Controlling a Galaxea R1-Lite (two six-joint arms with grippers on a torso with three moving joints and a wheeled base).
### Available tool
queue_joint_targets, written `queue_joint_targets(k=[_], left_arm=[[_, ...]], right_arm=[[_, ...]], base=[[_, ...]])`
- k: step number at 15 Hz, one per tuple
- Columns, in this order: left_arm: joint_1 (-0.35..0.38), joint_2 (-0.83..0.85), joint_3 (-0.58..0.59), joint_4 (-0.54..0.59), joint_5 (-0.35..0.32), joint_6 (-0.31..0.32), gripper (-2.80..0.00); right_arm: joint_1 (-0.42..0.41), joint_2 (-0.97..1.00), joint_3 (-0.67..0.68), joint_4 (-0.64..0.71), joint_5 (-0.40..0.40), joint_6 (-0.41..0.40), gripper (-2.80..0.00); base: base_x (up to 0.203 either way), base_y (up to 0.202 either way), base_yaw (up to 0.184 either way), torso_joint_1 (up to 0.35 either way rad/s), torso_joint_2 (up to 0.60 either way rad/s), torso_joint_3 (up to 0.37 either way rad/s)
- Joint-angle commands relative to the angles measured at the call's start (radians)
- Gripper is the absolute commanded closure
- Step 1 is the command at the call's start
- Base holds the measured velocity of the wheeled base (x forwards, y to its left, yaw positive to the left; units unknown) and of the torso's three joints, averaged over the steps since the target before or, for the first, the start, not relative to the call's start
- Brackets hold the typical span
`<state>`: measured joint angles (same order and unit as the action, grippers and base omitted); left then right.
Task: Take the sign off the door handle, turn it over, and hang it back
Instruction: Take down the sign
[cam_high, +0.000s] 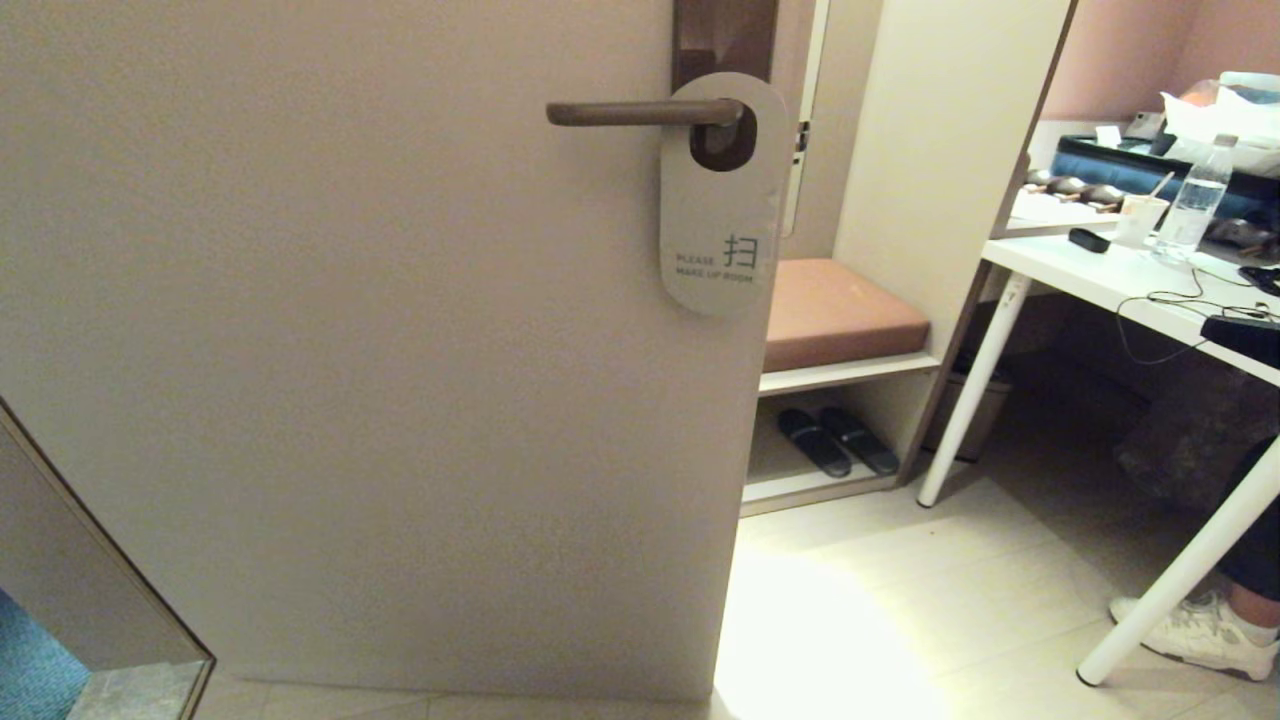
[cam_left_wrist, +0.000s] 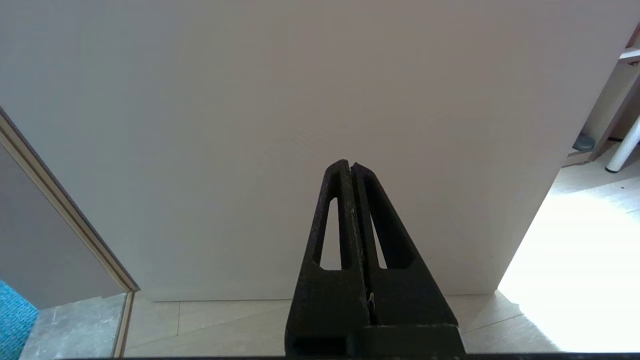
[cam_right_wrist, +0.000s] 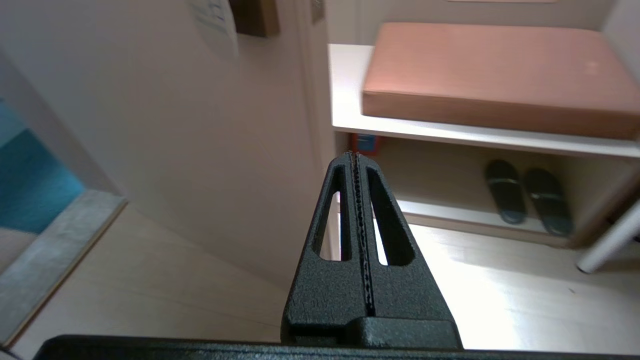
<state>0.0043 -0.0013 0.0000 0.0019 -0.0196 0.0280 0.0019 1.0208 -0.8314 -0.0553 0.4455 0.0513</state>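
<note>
The left gripper (cam_left_wrist: 351, 167) was held low before the door (cam_high: 380, 350), fingers pressed together on nothing. The right gripper (cam_right_wrist: 354, 157) was likewise closed and empty, aimed near the door's edge. The sign (cam_high: 722, 225) was seen hung on the door handle (cam_high: 640, 113), pale "PLEASE MAKE UP ROOM" face outward.
</note>
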Motion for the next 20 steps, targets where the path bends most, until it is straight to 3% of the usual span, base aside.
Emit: queue_joint_targets(k=[1,4,9,13,20], left_arm=[[0.0,0.001,0.0,0.0,0.0,0.0,0.0],[0.0,0.001,0.0,0.0,0.0,0.0,0.0],[0.0,0.001,0.0,0.0,0.0,0.001,0.0],[0.0,0.001,0.0,0.0,0.0,0.001,0.0],[0.0,0.001,0.0,0.0,0.0,0.0,0.0]], right_arm=[[0.0,0.085,-0.061,-0.003,0.033,0.002,0.0],[0.0,0.154,-0.162,-0.004,0.11,0.0,0.0],[0.0,0.251,-0.263,-0.005,0.389,-0.016,0.0],[0.0,0.326,-0.332,-0.004,0.532,-0.074,0.0],[0.001,0.485,-0.423,-0.004,0.545,-0.208,0.0]], base=[[0.0,0.0,0.0,0.0,0.0,0.0],[0.0,0.0,0.0,0.0,0.0,0.0],[0.0,0.0,0.0,0.0,0.0,0.0],[0.0,0.0,0.0,0.0,0.0,0.0],[0.0,0.0,0.0,0.0,0.0,0.0]])
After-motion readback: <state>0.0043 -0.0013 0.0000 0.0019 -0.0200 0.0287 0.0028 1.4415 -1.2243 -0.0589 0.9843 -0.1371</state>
